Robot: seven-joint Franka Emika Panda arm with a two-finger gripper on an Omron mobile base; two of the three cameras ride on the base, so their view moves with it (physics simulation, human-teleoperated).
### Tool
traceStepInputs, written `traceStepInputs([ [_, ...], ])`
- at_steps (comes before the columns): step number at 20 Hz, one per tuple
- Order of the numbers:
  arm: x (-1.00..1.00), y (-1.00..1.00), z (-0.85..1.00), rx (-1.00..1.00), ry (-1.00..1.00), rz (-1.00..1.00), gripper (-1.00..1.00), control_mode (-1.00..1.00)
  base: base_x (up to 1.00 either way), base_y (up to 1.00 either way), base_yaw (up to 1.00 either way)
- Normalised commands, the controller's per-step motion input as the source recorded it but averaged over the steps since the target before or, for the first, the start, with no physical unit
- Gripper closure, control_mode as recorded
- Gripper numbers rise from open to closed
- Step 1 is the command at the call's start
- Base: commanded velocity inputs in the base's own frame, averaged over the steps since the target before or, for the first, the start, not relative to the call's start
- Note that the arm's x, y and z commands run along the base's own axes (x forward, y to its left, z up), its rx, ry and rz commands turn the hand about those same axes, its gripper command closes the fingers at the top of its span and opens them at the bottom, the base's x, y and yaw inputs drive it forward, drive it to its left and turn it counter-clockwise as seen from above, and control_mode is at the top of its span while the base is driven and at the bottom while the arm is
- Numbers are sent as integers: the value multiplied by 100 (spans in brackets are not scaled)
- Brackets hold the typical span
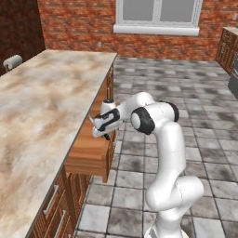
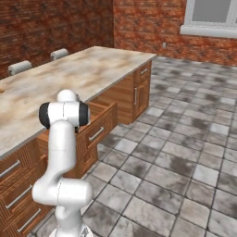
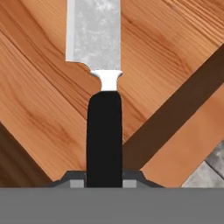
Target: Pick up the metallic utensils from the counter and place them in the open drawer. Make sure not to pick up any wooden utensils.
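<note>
Left base view
Arm: white, rises from the lower right, bends at a dark elbow joint and reaches left toward the island.
Gripper (image 1: 99, 126): sits beside the counter's edge, directly above the open drawer (image 1: 88, 155), pointing down and to the left.
Knife (image 1: 91, 121): a thin pale sliver juts from the gripper toward the counter's edge; too small to make out its details here.
Open drawer: orange-brown wooden box with a plain flat side, pulled out from the island's side under the counter's overhang.
Counter (image 1: 42, 107): beige-and-brown marbled stone, running from the bottom left to the upper middle.
Stool (image 1: 12, 62): a pale backrest behind the counter's far left edge.
Floor: grey stone tiles, with a brick wall and a window behind.

Right base view
Arm: stands at the lower left, its dark elbow joint in front of the island's side; it hides the hand.
Open drawer (image 2: 102, 121): projects from the island just right of the arm, and here its front carries a metal bar handle.
Counter (image 2: 78, 74): stretches away to the upper right, with two pale stool backrests behind its far left edge.

Hand view
Gripper (image 3: 104, 179): jaws nearly closed, pinched on the knife's handle.
Knife (image 3: 103, 109): black handle upright between the fingertips, white collar, mottled silver blade running off the top edge.
Open drawer (image 3: 39, 113): orange-brown wooden boards lie behind the knife.
Contact: cannot tell whether the blade touches the wood.
</note>
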Motion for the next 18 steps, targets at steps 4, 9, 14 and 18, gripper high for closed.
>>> traceStepInputs([
  [4,0,-33,-14,0,8,0,100,-100,0,0,0],
  [9,0,-57,-4,0,3,3,100,-100,0,0,0],
  [14,0,-68,-9,0,1,4,100,-100,0,0,0],
  [18,0,-34,-1,0,-1,6,100,-100,0,0,0],
])
